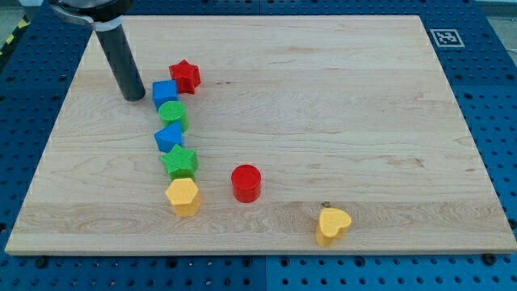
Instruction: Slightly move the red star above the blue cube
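The red star (185,76) lies near the view's top left, touching the upper right corner of the blue cube (165,93). My tip (134,97) stands on the board just left of the blue cube, a small gap apart, and lower left of the red star. The dark rod rises from it toward the view's top left.
Below the blue cube runs a column: a green cylinder (173,115), a blue triangular block (169,137), a green star (179,162), a yellow hexagon (183,196). A red cylinder (245,183) and a yellow heart (332,225) lie lower right. A marker tag (445,37) sits at the top right.
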{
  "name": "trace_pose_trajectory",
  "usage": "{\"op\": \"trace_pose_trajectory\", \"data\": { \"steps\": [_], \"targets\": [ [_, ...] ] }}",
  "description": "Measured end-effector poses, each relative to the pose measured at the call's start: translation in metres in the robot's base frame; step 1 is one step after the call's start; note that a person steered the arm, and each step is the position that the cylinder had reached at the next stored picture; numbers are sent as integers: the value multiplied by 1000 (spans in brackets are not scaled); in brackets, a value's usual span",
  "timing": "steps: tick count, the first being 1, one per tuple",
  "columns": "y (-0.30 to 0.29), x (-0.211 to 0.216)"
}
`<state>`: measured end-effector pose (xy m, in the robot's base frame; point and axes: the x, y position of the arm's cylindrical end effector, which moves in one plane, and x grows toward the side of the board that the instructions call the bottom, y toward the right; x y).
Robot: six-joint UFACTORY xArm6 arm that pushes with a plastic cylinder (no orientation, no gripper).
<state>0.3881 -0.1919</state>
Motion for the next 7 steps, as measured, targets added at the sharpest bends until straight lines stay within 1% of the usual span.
{"op": "trace_pose_trajectory", "data": {
  "steps": [2,3,4,5,6,7],
  "targets": [
    [28,1],
    [31,1],
    [-20,-5],
    [-41,-56],
    [-3,-109],
    [62,-124]
  ]
}}
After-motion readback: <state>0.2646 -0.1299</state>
